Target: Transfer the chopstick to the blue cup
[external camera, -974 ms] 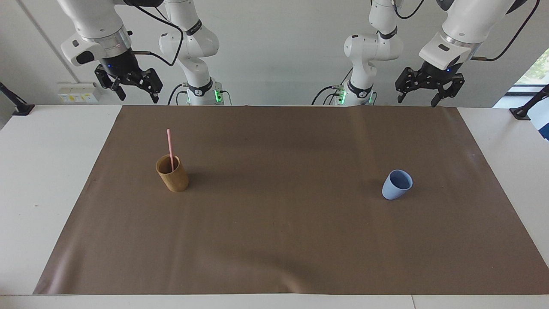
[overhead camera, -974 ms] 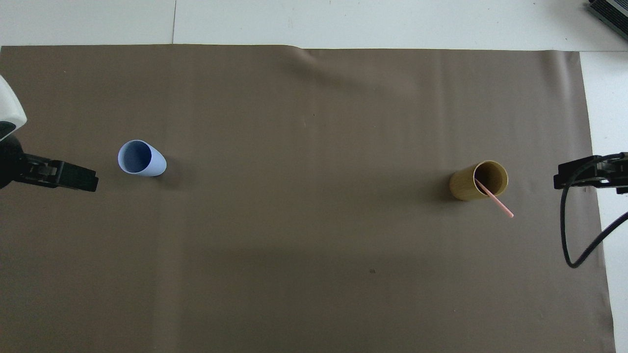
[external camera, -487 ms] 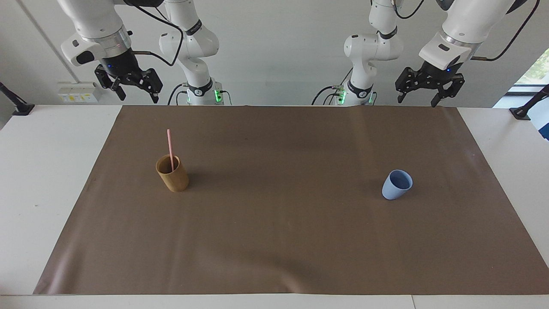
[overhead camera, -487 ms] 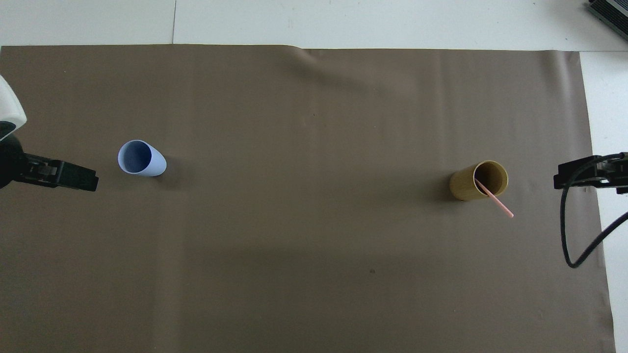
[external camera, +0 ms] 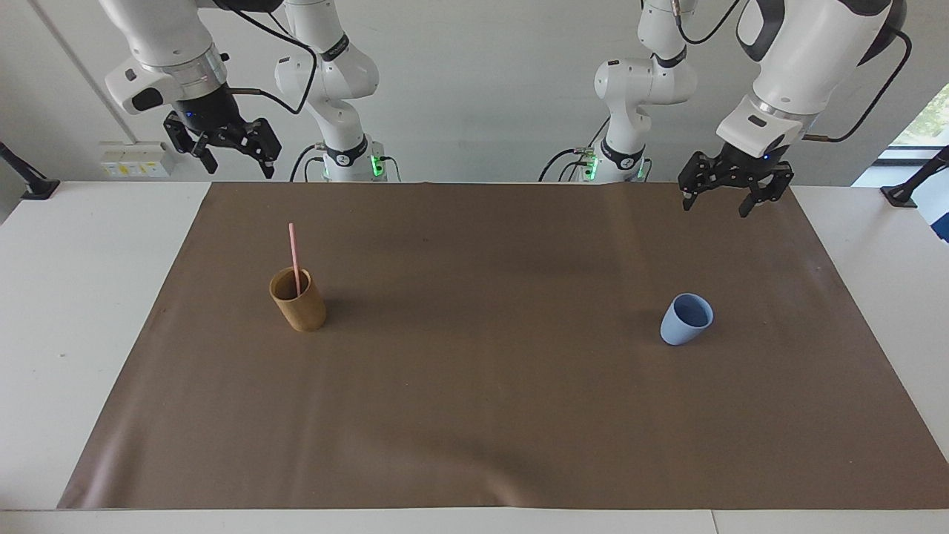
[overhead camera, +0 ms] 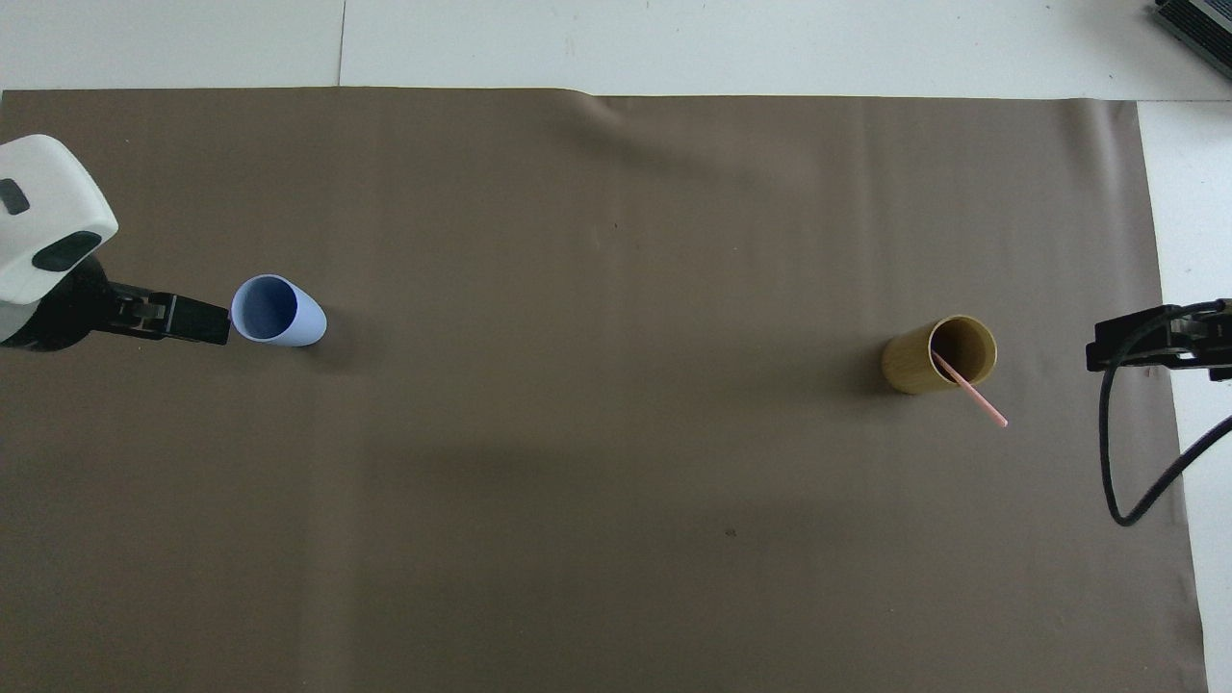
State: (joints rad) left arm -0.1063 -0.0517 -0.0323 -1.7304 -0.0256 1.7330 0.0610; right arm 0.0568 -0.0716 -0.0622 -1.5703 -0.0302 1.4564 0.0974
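One pale-pink chopstick point(external camera: 293, 256) stands tilted in the brown cylindrical cup point(external camera: 299, 304) toward the right arm's end of the mat; both also show in the overhead view, the stick point(overhead camera: 974, 397) leaning out of the cup point(overhead camera: 924, 361). The light-blue cup point(external camera: 685, 320) stands upright and empty toward the left arm's end, also seen from overhead point(overhead camera: 279, 312). My left gripper point(external camera: 713, 207) is open and empty, raised over the mat, apart from the blue cup; overhead its tips point(overhead camera: 207, 322) show beside the cup. My right gripper point(external camera: 236, 165) is open and empty, waiting high over the table's edge.
A brown mat point(external camera: 482, 386) covers most of the white table point(external camera: 81, 297). A black cable point(overhead camera: 1121, 462) hangs from the right arm over the mat's edge. Nothing else lies on the mat.
My left gripper has come down and moved out over the mat toward the blue cup. The right arm, both cups and the chopstick have not moved.
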